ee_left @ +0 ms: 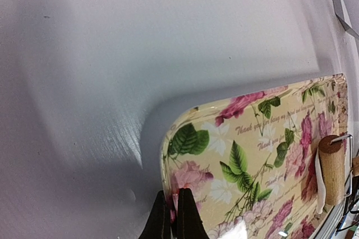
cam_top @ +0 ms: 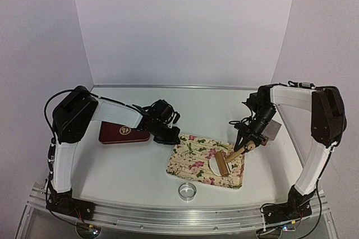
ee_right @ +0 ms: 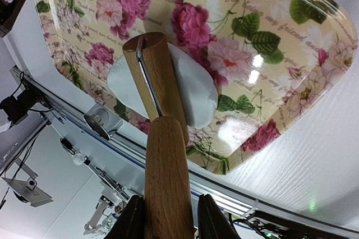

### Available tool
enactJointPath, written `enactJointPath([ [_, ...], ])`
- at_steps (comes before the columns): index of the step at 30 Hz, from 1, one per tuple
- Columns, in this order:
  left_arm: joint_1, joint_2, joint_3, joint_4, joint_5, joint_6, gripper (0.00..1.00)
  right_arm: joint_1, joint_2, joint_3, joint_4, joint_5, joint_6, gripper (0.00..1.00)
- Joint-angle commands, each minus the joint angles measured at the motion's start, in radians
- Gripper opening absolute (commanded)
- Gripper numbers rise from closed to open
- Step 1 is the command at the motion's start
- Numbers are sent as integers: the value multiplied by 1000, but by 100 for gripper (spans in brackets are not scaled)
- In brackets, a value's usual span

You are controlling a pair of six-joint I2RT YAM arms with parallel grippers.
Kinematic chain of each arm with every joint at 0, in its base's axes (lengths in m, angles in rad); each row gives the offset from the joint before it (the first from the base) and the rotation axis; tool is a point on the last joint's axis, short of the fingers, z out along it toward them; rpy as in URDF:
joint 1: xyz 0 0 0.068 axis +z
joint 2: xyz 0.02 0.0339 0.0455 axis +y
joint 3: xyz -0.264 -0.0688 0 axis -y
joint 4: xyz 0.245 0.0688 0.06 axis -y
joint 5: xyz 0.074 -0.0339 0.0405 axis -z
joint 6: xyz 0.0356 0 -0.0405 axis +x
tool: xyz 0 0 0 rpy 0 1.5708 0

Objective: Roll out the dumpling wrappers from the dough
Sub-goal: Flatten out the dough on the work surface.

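The dough [ee_right: 193, 90] is a flattened white oval lying on the floral tray [cam_top: 193, 157], seen from above as a white patch [cam_top: 213, 164]. A wooden rolling pin [cam_top: 225, 163] rests with its roller [ee_right: 158, 76] across the dough. My right gripper [ee_right: 168, 216] is shut on the pin's handle [ee_right: 168, 171], at the tray's right side [cam_top: 248, 145]. My left gripper [ee_left: 173, 216] is shut on the rim of the tray [ee_left: 252, 155] at its far left corner [cam_top: 171, 137]. No dumpling wrappers are in view.
A shiny metal ring cutter [cam_top: 187, 190] stands on the table in front of the tray and also shows in the right wrist view [ee_right: 98, 122]. A dark red flat case [cam_top: 120, 133] lies left of the tray, under the left arm. White walls close in the table.
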Motion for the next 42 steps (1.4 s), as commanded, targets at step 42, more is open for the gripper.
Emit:
enactJointPath([
  [42,-29,-1,-108,-139,-110,-46,0,80,32,-78,98,442,182,0],
])
